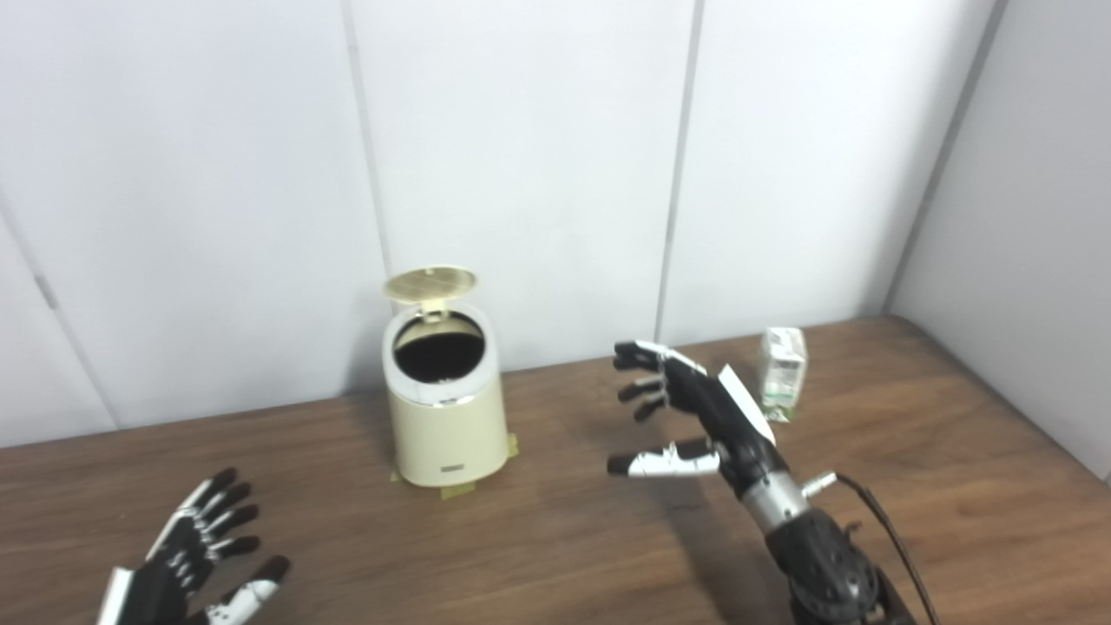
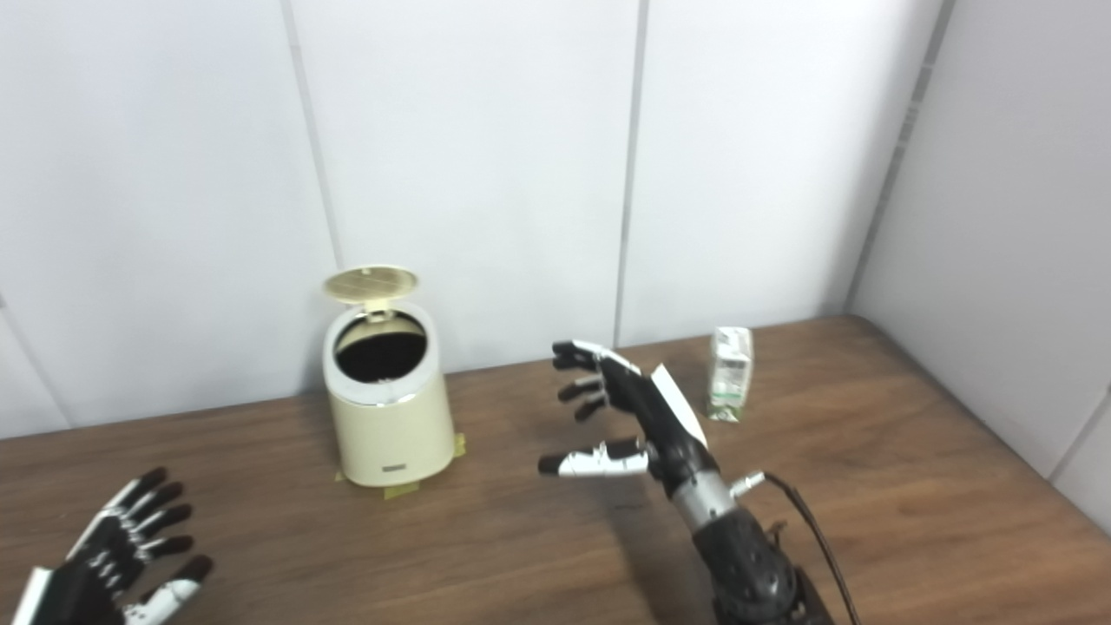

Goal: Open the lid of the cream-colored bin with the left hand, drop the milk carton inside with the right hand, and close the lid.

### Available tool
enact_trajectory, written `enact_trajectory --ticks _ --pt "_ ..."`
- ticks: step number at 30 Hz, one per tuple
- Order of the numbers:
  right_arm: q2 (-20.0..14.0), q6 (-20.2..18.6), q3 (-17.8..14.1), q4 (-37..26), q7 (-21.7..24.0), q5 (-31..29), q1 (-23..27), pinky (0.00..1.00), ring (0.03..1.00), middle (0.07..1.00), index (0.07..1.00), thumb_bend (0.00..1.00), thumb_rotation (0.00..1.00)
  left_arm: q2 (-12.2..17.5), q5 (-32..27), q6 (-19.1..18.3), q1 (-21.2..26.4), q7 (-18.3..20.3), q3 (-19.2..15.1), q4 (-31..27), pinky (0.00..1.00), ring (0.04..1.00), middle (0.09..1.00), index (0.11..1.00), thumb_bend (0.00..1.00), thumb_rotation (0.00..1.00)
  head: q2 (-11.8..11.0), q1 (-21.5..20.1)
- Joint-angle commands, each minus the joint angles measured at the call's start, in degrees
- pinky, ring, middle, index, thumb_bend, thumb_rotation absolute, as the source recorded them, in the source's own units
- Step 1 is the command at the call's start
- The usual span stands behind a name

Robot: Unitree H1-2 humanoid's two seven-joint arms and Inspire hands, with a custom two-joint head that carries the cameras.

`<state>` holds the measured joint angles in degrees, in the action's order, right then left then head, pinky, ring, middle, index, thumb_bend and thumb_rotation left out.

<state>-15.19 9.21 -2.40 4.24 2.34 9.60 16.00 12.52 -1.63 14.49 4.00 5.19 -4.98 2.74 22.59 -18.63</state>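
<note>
one bin (image 1: 444, 408) sitting lid (image 1: 430, 284) up | one milk carton (image 1: 783, 373) standing untouched | left hand (image 1: 187, 560), right hand (image 1: 694, 417) both hovering empty, fingers spread

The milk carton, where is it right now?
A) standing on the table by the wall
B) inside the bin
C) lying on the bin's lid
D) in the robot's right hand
A: the milk carton stands upright on the table near the wall, apart from the open right hand and the bin.
</note>
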Motion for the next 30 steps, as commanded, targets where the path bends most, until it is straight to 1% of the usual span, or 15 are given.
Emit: enact_trajectory --ticks 1,4,6,9,11,13,16,18,21,23,26,29,30 --pt "-2.6 -0.4 -1.9 -2.8 -1.3 1.1 3.8 0.55 0.654 0.779 0.791 0.77 0.17 1.1 0.5 2.4 0.4 0.0 -0.3 1.2 0.73 0.824 0.872 0.900 0.60 0.14 0.1 -0.4" --pt "-3.8 -4.6 -2.9 -6.3 -1.6 3.4 4.4 0.56 0.669 0.776 0.787 0.75 0.12 1.1 0.4 1.7 0.5 -0.2 -0.6 0.9 0.73 0.820 0.861 0.897 0.62 0.16 0.4 -0.9" --pt "-4.6 -6.3 -3.6 -7.8 -1.7 4.5 4.7 0.56 0.664 0.768 0.778 0.73 0.07 1.1 0.2 1.3 0.5 -0.2 -0.7 0.8 0.74 0.821 0.862 0.898 0.62 0.17 0.6 -0.9" --pt "-6.4 -7.5 -5.2 -8.1 -1.8 4.2 5.5 0.55 0.654 0.764 0.772 0.73 0.02 1.2 0.3 0.9 0.4 -0.2 -0.7 0.4 0.74 0.822 0.863 0.898 0.63 0.18 1.0 -1.0" --pt "-8.2 -6.7 -6.7 -6.2 -1.9 3.6 6.5 0.55 0.661 0.771 0.780 0.73 0.00 1.3 0.6 0.5 0.3 -0.2 -0.7 0.0 0.74 0.820 0.860 0.896 0.63 0.19 1.1 -1.5" --pt "-9.9 -5.8 -8.1 -3.9 -2.4 3.1 7.5 0.59 0.703 0.784 0.784 0.73 0.00 1.2 0.4 0.0 0.1 -0.1 -0.7 -0.5 0.72 0.811 0.853 0.895 0.63 0.18 1.1 -1.9" --pt "-13.1 -4.5 -9.5 -0.3 -2.5 3.0 9.2 0.62 0.734 0.795 0.796 0.73 0.04 1.1 0.2 -1.0 -0.1 -0.1 -0.7 -1.2 0.71 0.807 0.848 0.894 0.63 0.16 1.3 -2.1" --pt "-15.4 -4.3 -10.1 2.7 -1.8 2.1 10.6 0.67 0.758 0.812 0.799 0.76 0.09 1.1 0.4 -1.6 0.0 -0.2 -0.6 -1.5 0.71 0.804 0.845 0.897 0.61 0.12 1.3 -2.1" --pt "-17.9 -6.1 -9.8 4.3 -0.7 1.7 11.7 0.68 0.777 0.826 0.827 0.79 0.14 1.3 1.1 -2.4 -0.2 -0.3 -0.5 -2.1 0.72 0.804 0.845 0.898 0.61 0.13 1.7 -2.1" --pt "-19.0 -6.5 -9.5 5.1 -0.5 1.9 12.1 0.68 0.774 0.826 0.854 0.78 0.13 1.4 1.1 -2.6 -0.3 -0.2 -0.5 -2.3 0.73 0.809 0.847 0.898 0.60 0.12 1.8 -2.2" --pt "-20.1 -8.0 -9.3 7.0 0.4 1.3 13.0 0.70 0.781 0.827 0.865 0.78 0.12 1.4 1.6 -3.1 -0.4 -0.4 -0.4 -2.8 0.74 0.812 0.847 0.899 0.59 0.12 1.8 -2.4" --pt "-21.7 -8.1 -8.8 10.4 2.5 0.5 13.8 0.74 0.813 0.856 0.886 0.78 0.11 1.2 1.3 -3.6 -0.5 -0.3 -0.5 -3.2 0.73 0.806 0.841 0.898 0.59 0.10 1.8 -2.4" --pt "-22.1 -7.9 -8.7 11.3 3.3 0.2 13.8 0.75 0.817 0.863 0.890 0.80 0.13 1.1 1.3 -3.6 -0.6 -0.3 -0.5 -3.3 0.72 0.804 0.841 0.896 0.60 0.10 1.8 -2.4"
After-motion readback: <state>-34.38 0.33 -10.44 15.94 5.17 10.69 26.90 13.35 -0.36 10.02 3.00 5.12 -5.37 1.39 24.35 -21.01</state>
